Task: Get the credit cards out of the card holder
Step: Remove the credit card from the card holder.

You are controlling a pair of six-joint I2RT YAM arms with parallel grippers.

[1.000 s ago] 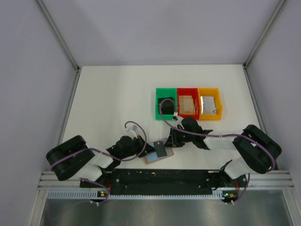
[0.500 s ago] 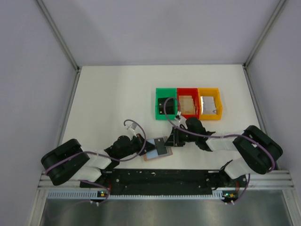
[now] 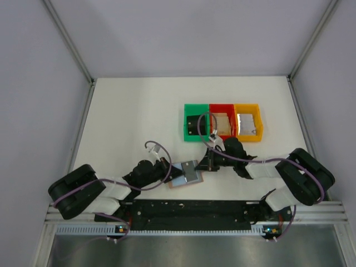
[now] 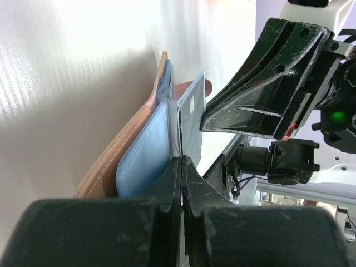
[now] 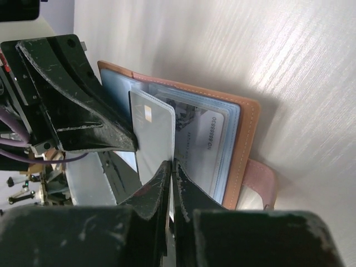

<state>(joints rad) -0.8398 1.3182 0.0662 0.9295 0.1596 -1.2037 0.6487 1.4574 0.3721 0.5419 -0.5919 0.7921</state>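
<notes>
The grey credit card (image 5: 153, 133) is standing up out of the open card holder (image 5: 233, 139), which is lying lower centre on the surface (image 3: 139, 111), long axis roughly left-right. My right jaws are pinching the card's edge. My left jaws are pressing shut beside the holder's blue-grey leaf. My right arm (image 3: 267, 167) and left arm (image 3: 111, 186) are stretching low, inward.

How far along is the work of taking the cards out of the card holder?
Done: the card holder lies open. In hand: the left hand pinches its blue-grey page, and the right hand is shut on a grey card that is not yet clear of the holder. Left: pull this card free, then take the numbered card, which sits in a pocket.
</notes>
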